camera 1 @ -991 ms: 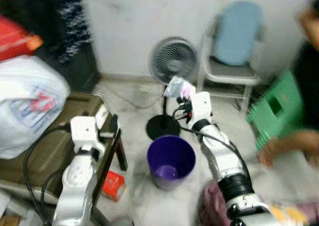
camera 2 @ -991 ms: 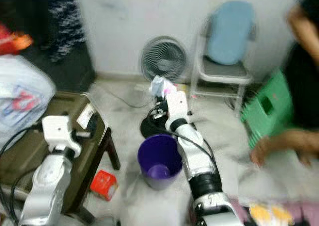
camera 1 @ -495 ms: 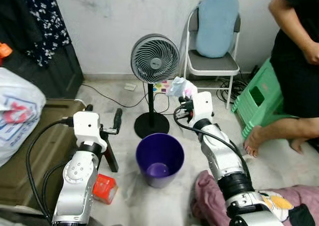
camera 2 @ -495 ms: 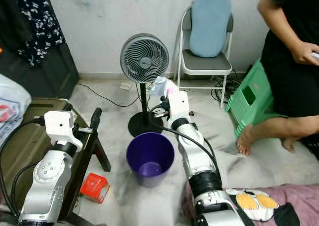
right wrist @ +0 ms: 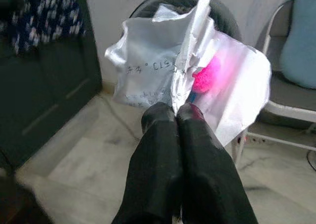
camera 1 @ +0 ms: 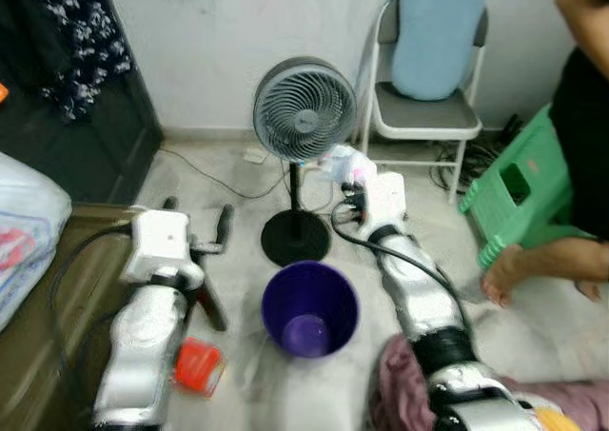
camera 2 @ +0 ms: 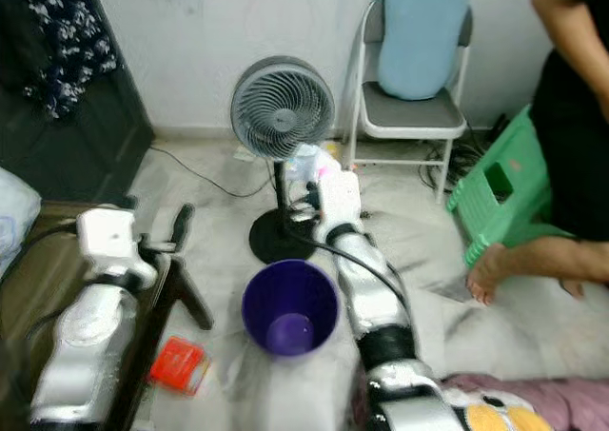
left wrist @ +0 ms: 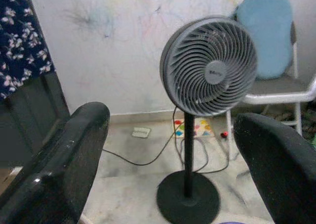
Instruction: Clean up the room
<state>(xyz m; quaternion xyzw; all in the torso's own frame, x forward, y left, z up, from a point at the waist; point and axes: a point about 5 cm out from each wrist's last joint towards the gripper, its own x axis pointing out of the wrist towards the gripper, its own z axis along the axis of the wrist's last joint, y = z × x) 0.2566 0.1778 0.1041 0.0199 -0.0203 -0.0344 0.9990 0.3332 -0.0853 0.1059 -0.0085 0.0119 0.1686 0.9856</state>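
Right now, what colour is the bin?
Purple; the bin shows best in the left eye view.

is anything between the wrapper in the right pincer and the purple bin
Nothing visible. The right pincer holds the plastic wrapper up by the fan, and the purple bin stands open on the floor nearer the robot.

You have one purple bin (camera 1: 310, 309) on the floor, one fan (camera 1: 304, 109) behind it, and one folding chair (camera 1: 424, 117) carrying one blue cushion (camera 1: 436, 33). There is one green stool (camera 1: 525, 195), one red box (camera 1: 197, 365), and one plastic wrapper (right wrist: 187, 74). You can count two grippers: the left gripper (camera 1: 196, 229) and the right gripper (right wrist: 177, 116). One person (camera 1: 580, 117) stands beside the stool, two bare feet (camera 1: 501, 284) in sight.
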